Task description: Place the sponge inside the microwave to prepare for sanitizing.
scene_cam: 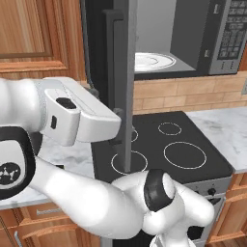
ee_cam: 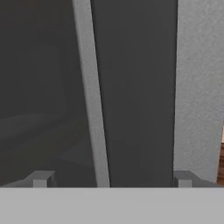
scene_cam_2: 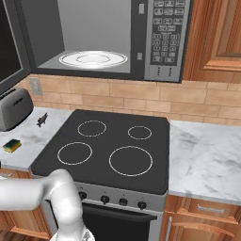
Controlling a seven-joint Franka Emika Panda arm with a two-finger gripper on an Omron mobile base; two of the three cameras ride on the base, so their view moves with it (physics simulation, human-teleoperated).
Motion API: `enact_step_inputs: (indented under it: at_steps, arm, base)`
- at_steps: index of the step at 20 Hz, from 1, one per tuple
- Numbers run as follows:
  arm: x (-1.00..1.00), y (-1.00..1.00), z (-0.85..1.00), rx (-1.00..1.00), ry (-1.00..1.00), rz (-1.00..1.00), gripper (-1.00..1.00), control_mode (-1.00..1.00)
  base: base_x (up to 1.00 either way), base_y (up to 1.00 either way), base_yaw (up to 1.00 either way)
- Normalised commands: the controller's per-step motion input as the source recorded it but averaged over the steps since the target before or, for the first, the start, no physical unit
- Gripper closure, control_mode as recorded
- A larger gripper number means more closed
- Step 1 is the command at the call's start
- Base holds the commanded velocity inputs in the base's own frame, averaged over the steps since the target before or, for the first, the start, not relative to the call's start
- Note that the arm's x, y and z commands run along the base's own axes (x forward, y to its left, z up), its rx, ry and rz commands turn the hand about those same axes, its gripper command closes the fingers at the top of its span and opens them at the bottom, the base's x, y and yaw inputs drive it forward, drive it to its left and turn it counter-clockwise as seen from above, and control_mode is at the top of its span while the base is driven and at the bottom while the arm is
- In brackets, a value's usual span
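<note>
The microwave [scene_cam_2: 162, 42] hangs above the stove with its door [scene_cam: 121, 72] swung wide open, and the white round plate [scene_cam_2: 92, 59] shows inside the empty cavity. The sponge [scene_cam_2: 12, 145], yellow with a green top, lies on the counter left of the stove, near the front edge. My gripper [scene_cam: 118, 128] is up at the open door's lower part, far above the sponge. In the hand view my gripper [ee_cam: 111, 180] is open, and the door's dark face and a pale vertical bar [ee_cam: 92, 96] stand close between the fingertips [ee_cam: 40, 178].
A silver toaster [scene_cam_2: 13, 108] stands at the back left of the counter, with a small dark spiky object [scene_cam_2: 42, 120] beside it. The black stove top [scene_cam_2: 108, 146] lies under the microwave. Marble counter [scene_cam_2: 207, 155] runs to the right. Wooden cabinets flank the microwave.
</note>
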Motion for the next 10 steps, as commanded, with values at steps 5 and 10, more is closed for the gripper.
enact_step_inputs:
  at_steps: [5, 10]
  arm:
    - [0.0, 0.27, -0.03, 0.0, 0.0, 0.0, -1.0, -1.0]
    - [0.0, 0.01, 0.0, 0.0, 0.0, 0.0, -1.0, -1.0]
  base:
    - [0.0, 0.0, 0.0]
    - [0.0, 0.0, 0.0]
